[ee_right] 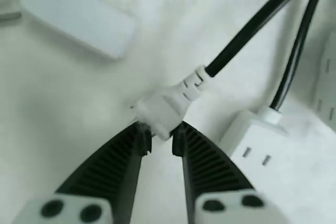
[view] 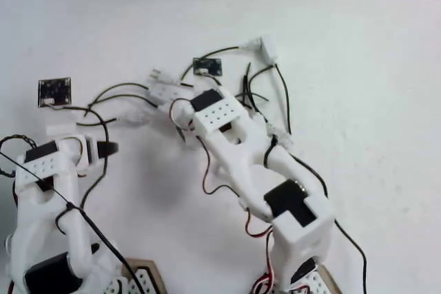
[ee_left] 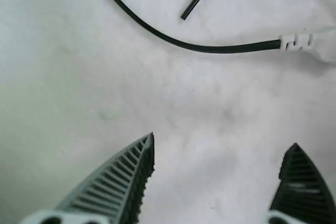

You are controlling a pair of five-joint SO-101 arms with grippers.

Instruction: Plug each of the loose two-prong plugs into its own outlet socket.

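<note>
My right gripper (ee_right: 161, 139) is shut on a white two-prong plug (ee_right: 167, 108) with a black cable, its fingertips pinching the plug body just above the table. Close beside it lies a white outlet block (ee_right: 257, 153) with two slots facing up. In the high view this arm (view: 217, 111) is over the tangle of white plugs and outlets (view: 169, 91) at the table's middle. My left gripper (ee_left: 223, 153) is open over bare white table. A black cable ending in a white plug (ee_left: 298, 42) lies beyond its fingertips.
Another white block (ee_right: 79, 14) lies farther off in the right wrist view. A loose white plug (view: 265, 47) sits at the back, and two small dark circuit boards (view: 55, 91) (view: 207, 67) lie on the white table. Black cables loop between them.
</note>
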